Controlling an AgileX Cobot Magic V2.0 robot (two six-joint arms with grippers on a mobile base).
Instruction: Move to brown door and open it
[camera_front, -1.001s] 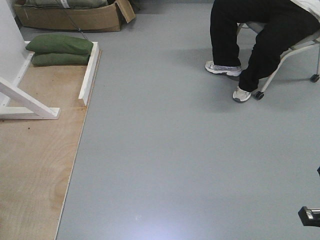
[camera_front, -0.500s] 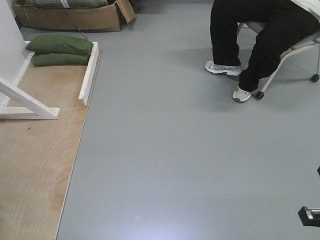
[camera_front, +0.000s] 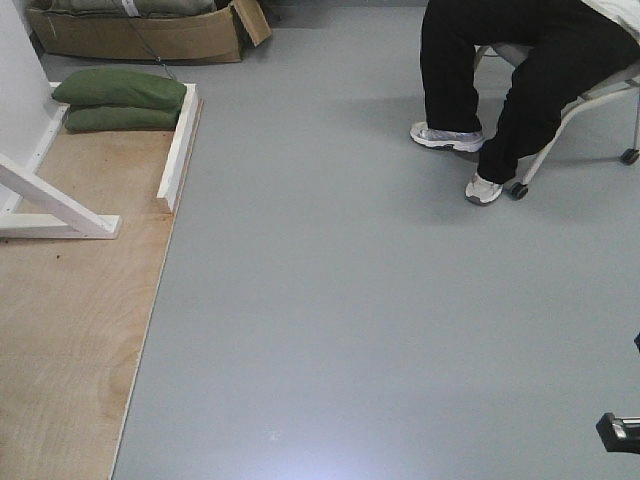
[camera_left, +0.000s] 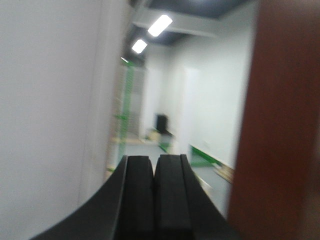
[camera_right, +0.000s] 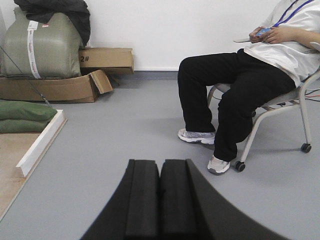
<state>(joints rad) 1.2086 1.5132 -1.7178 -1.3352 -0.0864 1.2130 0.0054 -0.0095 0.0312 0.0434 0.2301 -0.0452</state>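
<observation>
Grey smooth flooring is spread across most of the front view. Along its left side a pale plywood floor sheet is laid. On that sheet a white-painted wooden brace is set, and at the sheet's far end two dark green sandbags are stacked. Beyond the sheet a tan cardboard box with an open flap is placed. Well apart to the right of the sheet a person in black trousers is seated on a white-framed wheeled chair. In the left wrist view the left gripper is shown with its black pads pressed together and nothing held between them. The tall reddish-brown wooden door is seen blurred along the right edge, just beside that gripper; its place relative to the sheet cannot be told. The right gripper is also closed on nothing and is pointed over the flooring to the right of the sheet.
</observation>
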